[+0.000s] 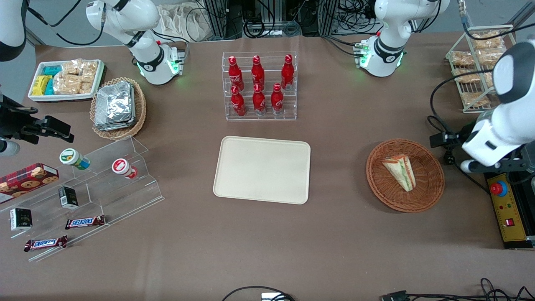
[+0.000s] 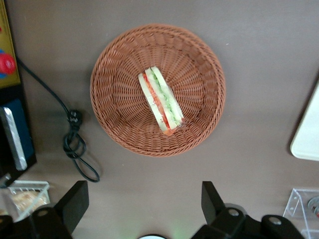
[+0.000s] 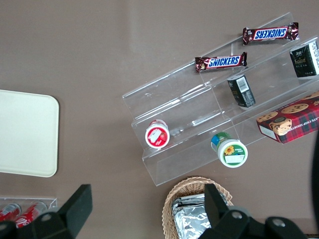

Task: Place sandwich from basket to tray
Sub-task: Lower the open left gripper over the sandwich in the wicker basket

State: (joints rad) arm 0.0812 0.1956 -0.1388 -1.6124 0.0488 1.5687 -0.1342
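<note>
We see the sandwich (image 2: 160,100) lying in the middle of the basket (image 2: 112,89), its long axis slanted across the gap of our gripper (image 2: 144,204), which hangs above with jaws spread, not yet over it.

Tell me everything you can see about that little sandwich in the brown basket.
The sandwich is a small triangular wedge of pale white bread, with green and orange-red filling showing along its cut edge. It lies in the round reddish-brown wicker basket, close to the middle, touching only the weave. Nothing grips it: the claw hangs open above the table, beside the basket. The cream tray holds nothing.
</note>
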